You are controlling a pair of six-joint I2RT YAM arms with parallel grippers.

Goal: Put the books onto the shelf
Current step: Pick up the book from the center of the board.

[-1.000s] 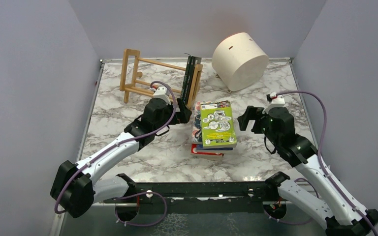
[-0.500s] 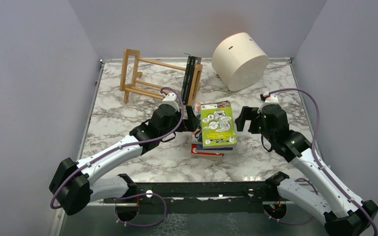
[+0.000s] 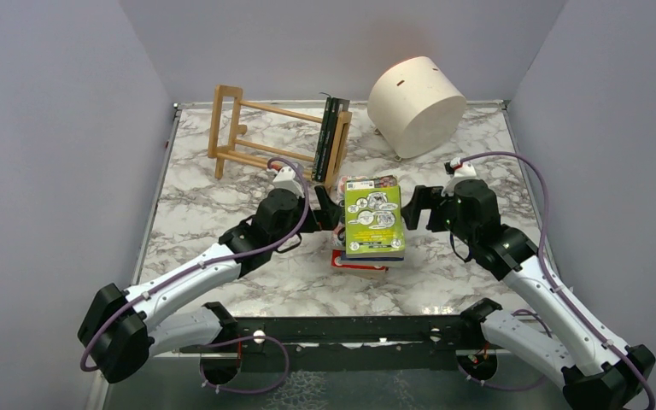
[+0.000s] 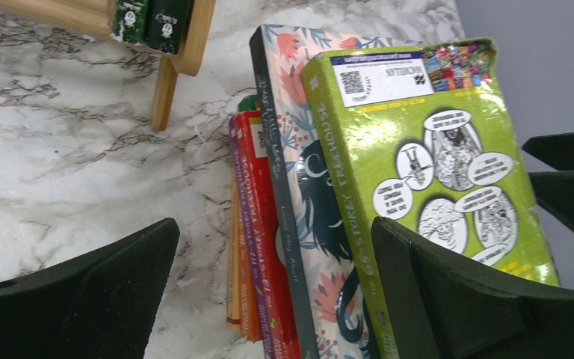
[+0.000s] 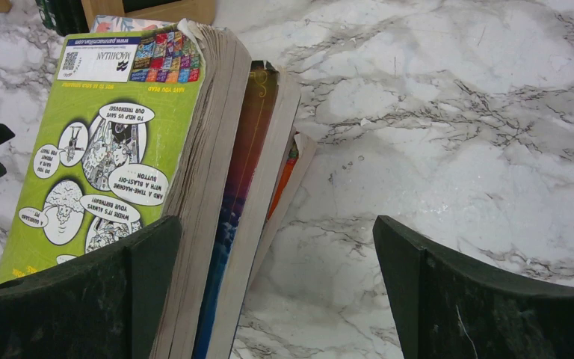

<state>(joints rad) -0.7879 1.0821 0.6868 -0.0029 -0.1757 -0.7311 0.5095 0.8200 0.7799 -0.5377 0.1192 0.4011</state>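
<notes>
Book stack (image 3: pixel 374 224) between left fingers (image 4: pixel 82 299) and right fingers (image 5: pixel 486 299); both wide open, empty

Top external: fixed high, behind the arm bases (image 3: pixel 222 318), looking down and away over the whole table (image 3: pixel 222 205). The shelf (image 3: pixel 239 128) is at the back, just left of centre, and the book stack (image 3: pixel 373 224) is at centre. This is the widest, most distant view.

Left wrist: very near the stack, on its left side, facing right across the spines. The left gripper (image 4: pixel 273 239) has its own fingers in the bottom corners, and the right gripper (image 4: pixel 531 163) shows at the right edge.

Right wrist: equally near, on the stack's right side, facing left at the page edges.

Shared — all three views see the lime-green top book (image 5: pixel 97 142). Both wrist views also catch the shelf's right end along their top edge.
</notes>
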